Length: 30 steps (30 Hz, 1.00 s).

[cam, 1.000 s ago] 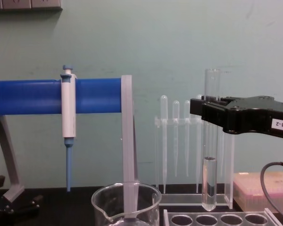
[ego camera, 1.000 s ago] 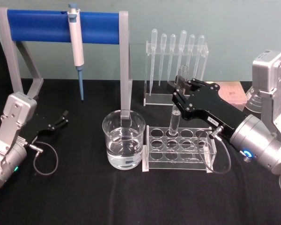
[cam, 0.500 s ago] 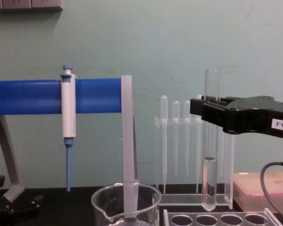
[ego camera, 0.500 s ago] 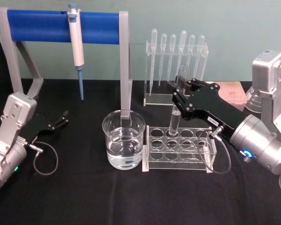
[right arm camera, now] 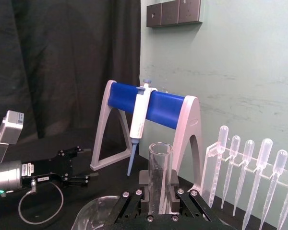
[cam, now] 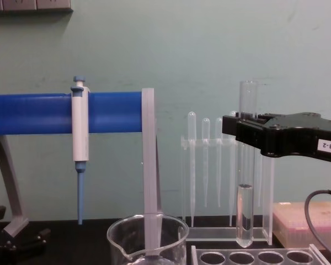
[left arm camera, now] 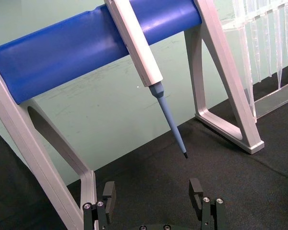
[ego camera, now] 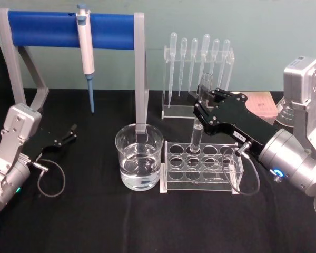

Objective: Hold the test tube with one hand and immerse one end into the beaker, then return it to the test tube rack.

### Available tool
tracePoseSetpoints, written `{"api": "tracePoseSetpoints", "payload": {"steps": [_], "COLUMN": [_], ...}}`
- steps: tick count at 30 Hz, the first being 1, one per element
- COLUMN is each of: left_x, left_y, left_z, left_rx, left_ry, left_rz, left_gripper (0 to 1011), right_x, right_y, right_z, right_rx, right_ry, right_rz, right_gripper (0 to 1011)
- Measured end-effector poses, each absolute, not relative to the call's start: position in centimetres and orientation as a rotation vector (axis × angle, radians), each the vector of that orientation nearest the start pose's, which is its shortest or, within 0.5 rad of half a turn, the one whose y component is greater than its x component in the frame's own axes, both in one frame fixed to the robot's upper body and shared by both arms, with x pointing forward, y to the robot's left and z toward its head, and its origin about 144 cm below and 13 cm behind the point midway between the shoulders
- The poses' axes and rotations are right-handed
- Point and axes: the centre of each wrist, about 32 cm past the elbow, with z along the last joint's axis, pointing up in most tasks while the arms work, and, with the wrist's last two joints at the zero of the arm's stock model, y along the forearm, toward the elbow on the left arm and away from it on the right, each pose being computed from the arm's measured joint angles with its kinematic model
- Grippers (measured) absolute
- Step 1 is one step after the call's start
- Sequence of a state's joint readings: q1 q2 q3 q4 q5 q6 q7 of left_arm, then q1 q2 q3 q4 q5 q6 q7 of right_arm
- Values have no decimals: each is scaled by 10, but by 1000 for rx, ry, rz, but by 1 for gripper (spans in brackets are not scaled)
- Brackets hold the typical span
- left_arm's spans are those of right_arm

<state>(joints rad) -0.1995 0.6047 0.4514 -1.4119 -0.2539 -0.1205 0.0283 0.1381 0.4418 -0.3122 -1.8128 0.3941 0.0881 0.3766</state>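
Head view: the right gripper (ego camera: 202,103), reaching in from the right of the frame, is clenched on the test tube (ego camera: 195,138), which is held upright at centre frame above the back rows of the test tube rack (ego camera: 200,184). The beaker (ego camera: 119,158), partly filled with clear liquid, stands just left of the rack. The left gripper (ego camera: 68,134) is parked at the left edge, low over the black table (ego camera: 95,221), well apart from the work. Left wrist view: the parked claw's fingers (left arm camera: 108,196) are spread wide with nothing between them, and the blue-tipped pipette (left arm camera: 134,43) is seen hanging on its stand beyond them. Right wrist view: the tube's open rim is seen standing up between the two pads, which are pressed against its sides; part of the beaker's rim is seen at the lower left of the frame. Chest view: the tube is gripped around its upper part, and its rounded bottom hangs just above the rack's holes at the lower right of the frame, apart from them; the beaker's rim is seen at bottom centre, to the left. It is judged that the tube is being carried clear of the rack, but whether the dip is done cannot be told. If not, the tube is to be carried left over the beaker and lowered until its bottom is wetted; if so, it is to be lined up over a hole and lowered straight, kept upright so that the rim of the hole is not struck.
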Motion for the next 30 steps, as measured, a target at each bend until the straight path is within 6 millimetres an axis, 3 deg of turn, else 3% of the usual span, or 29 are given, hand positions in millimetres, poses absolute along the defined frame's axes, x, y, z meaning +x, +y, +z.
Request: {"api": "tracePoseSetpoints", "payload": {"steps": [25,30], "left_x": [489,489], "left_y": [310,310], "left_z": [1140,1140], "left_rx": [304,304], "left_ry": [-285,-285], "left_rz": [1248,1248], "left_gripper": [1000,1000], "right_x": [468,473], "right_y": [-233,-222], "right_z": [1242,1250], "right_rx": [38,51], "right_ry": [-151,-172], "right_rz": [-813,-785], "right_gripper": [225,225]}}
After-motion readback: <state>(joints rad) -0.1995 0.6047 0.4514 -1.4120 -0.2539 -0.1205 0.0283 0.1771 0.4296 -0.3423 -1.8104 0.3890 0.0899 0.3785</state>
